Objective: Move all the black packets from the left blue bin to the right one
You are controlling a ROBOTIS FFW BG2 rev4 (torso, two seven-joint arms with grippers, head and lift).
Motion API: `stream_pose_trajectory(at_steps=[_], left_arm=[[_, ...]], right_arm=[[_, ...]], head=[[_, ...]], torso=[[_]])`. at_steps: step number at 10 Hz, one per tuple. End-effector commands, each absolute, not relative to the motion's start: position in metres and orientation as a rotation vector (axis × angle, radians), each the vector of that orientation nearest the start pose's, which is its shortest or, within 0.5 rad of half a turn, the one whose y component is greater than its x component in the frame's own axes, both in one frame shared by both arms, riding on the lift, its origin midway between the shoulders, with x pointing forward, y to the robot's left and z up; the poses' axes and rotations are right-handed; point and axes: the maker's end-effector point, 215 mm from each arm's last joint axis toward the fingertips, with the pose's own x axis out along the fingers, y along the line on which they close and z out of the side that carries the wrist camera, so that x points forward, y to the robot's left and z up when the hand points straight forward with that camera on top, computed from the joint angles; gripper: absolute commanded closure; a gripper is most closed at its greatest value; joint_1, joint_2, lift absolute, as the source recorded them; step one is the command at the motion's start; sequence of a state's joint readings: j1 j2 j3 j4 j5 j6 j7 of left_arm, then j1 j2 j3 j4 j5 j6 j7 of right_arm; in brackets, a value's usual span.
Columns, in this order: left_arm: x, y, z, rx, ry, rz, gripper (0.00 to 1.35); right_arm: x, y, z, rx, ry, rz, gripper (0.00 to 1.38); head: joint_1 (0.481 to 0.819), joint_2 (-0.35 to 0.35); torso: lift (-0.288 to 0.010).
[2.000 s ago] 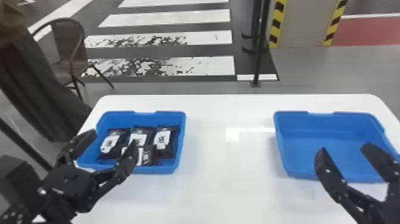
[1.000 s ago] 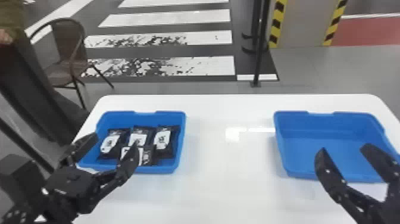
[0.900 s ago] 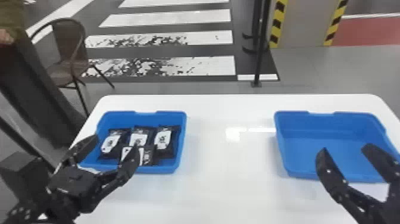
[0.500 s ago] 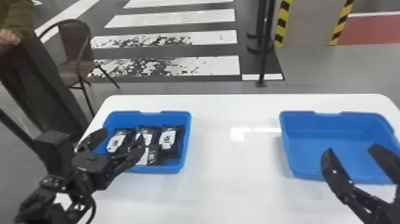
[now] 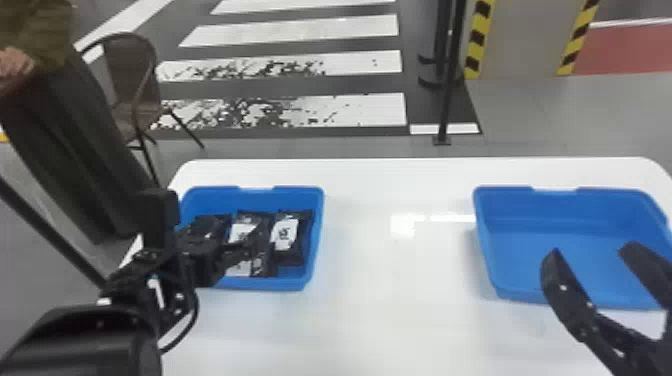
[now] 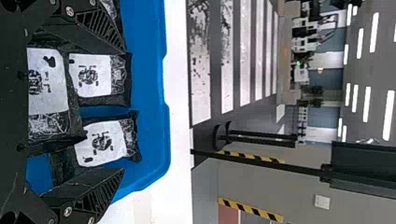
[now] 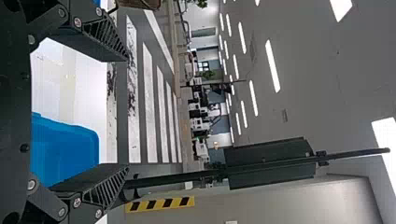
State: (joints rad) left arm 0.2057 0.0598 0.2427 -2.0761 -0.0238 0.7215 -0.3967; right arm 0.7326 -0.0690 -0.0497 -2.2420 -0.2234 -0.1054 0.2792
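Black fingers spread, our left gripper (image 5: 227,252) is over the near left corner of the left blue bin (image 5: 316,245), above the black packets (image 5: 286,234). Our right gripper (image 5: 592,249), also open, hangs across the near edge of the right blue bin (image 5: 484,250). Between bins we see white worktop (image 5: 395,300); past its far edge stand a chair (image 5: 134,87) and pole (image 5: 450,85).

The left arm (image 5: 161,215) is black, with a rounded housing (image 5: 80,345), a looping black cable (image 5: 196,306) and a white mark (image 5: 156,291). Both the left pincer (image 5: 221,239) and right pincer (image 5: 591,248) have black, wedge-shaped fingers (image 7: 105,39), slant-ribbed along the side, and silvery screws (image 7: 77,22).
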Motion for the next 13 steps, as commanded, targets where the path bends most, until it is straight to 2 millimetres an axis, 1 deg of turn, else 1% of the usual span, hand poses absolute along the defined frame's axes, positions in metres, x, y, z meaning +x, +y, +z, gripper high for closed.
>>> stream_pose_trajectory(at_steps=[1,2,3,5,7,8,11,12,13], left_arm=[[0.515,0.284,-0.406,-0.024,0.502,-0.180,0.14],[0.526,0.268,-0.416,-0.031,0.544,-0.221,0.14],[0.535,0.261,-0.423,-0.032,0.578,-0.240,0.14],[0.542,0.270,-0.431,-0.014,0.643,-0.215,0.14],[0.555,0.264,-0.452,-0.009,0.708,-0.244,0.14],[0.558,0.260,-0.460,-0.004,0.731,-0.262,0.14],[0.553,0.247,-0.486,-0.039,0.804,-0.312,0.14],[0.552,0.244,-0.493,-0.042,0.822,-0.322,0.23],[0.556,0.243,-0.494,-0.043,0.806,-0.337,0.52]], right_arm=[[0.376,-0.196,-0.285,0.132,-0.063,0.274,0.23],[0.376,-0.196,-0.286,0.132,-0.063,0.274,0.23],[0.377,-0.195,-0.286,0.134,-0.063,0.276,0.23],[0.378,-0.195,-0.287,0.135,-0.064,0.277,0.23],[0.380,-0.192,-0.288,0.139,-0.064,0.282,0.23],[0.381,-0.191,-0.289,0.140,-0.064,0.284,0.23],[0.382,-0.191,-0.290,0.144,-0.064,0.284,0.23],[0.383,-0.189,-0.290,0.145,-0.064,0.287,0.23],[0.383,-0.188,-0.290,0.147,-0.065,0.290,0.23]], head=[[0.695,0.137],[0.695,0.130],[0.695,0.107],[0.695,0.082],[0.695,0.088],[0.695,0.086],[0.695,0.074],[0.695,0.069],[0.695,0.067]], torso=[[-0.140],[-0.140],[-0.140],[-0.140],[-0.140],[-0.140],[-0.140],[-0.140],[-0.140]])
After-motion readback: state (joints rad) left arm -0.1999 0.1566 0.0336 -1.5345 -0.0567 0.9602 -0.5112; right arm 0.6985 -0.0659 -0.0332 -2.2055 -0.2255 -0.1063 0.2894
